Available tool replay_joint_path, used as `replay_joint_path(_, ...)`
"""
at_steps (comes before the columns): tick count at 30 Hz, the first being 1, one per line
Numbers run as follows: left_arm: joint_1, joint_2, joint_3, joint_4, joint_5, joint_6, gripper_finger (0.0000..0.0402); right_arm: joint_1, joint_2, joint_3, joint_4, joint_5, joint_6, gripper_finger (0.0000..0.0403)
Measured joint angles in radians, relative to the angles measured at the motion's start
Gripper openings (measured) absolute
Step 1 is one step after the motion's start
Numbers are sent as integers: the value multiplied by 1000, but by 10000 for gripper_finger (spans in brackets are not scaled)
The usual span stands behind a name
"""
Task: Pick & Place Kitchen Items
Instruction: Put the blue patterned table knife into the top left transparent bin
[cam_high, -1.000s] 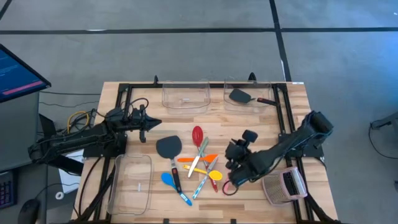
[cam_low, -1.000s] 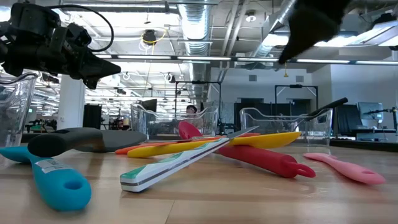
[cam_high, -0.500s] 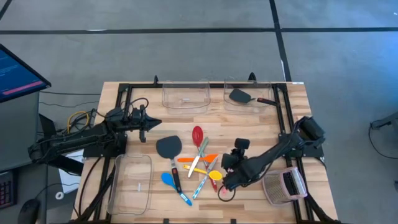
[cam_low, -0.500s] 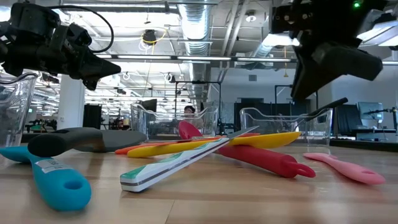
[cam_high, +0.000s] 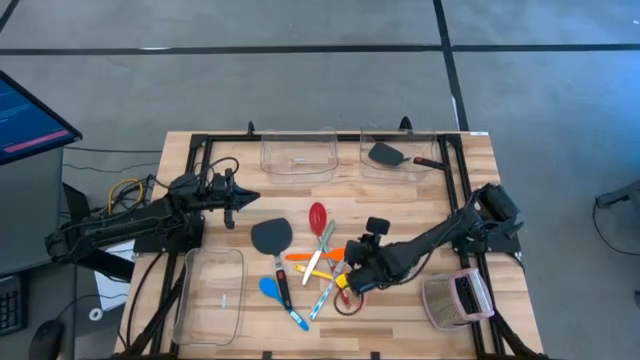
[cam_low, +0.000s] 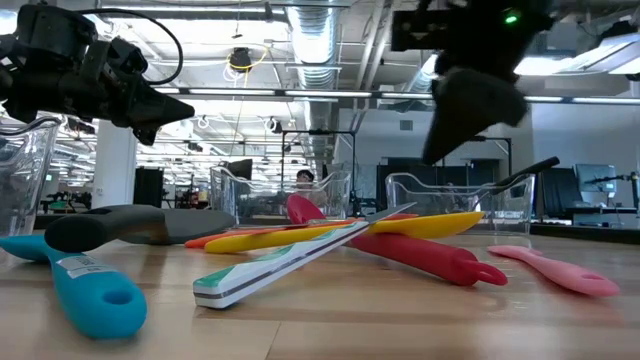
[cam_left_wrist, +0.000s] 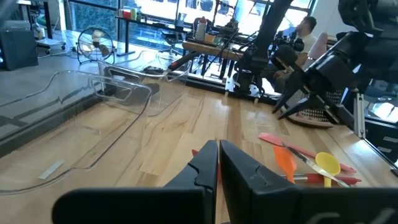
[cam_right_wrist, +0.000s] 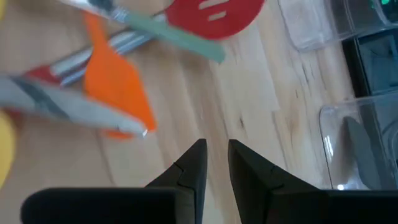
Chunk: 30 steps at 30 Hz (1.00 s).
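The kitchen items lie in a loose pile (cam_high: 315, 265) at the table's middle: a red slotted spoon (cam_right_wrist: 214, 15), an orange spatula (cam_right_wrist: 115, 87), a yellow spoon (cam_high: 345, 282), a blue spoon (cam_high: 270, 290), a black turner (cam_high: 272, 237) and pale cutlery, crossing one another flat on the wood. My right gripper (cam_right_wrist: 216, 149) hangs slanted down just above the pile's right side, beside the orange spatula, its fingers a narrow gap apart with nothing between them. My left gripper (cam_high: 238, 200) waits shut and level at the left, above the table.
Two clear bins stand at the far edge (cam_high: 298, 155); the right one (cam_high: 400, 155) holds a black turner. Another clear bin (cam_high: 215, 295) sits near left. A grey mesh object with a pink part (cam_high: 455, 298) stands near right. A black frame rings the table.
My right gripper has gone toward the table's left and down, a short way in from the pile's right edge, tipping further downward. Its finger gap is unchanged. The utensils have kept still.
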<state>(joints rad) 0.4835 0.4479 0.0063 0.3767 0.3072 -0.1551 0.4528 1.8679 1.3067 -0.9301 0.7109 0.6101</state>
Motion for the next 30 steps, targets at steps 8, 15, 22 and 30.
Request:
replay_joint_path(8, 0, 0, 0, 5, 0, 0, 8, -65, 0, 27, 65, -289, -306, 60)
replay_joint_path(15, 0, 0, 0, 14, 0, 0, 8, -101, 0, 103, 172, -459, -550, 60)
replay_joint_path(22, 0, 0, 0, 14, 0, -1, 8, -119, 0, 199, 201, -554, -595, 60)
replay_joint_path(30, 0, 0, 0, 22, 0, -42, 8, -137, -7, 252, 179, -503, -576, 60)
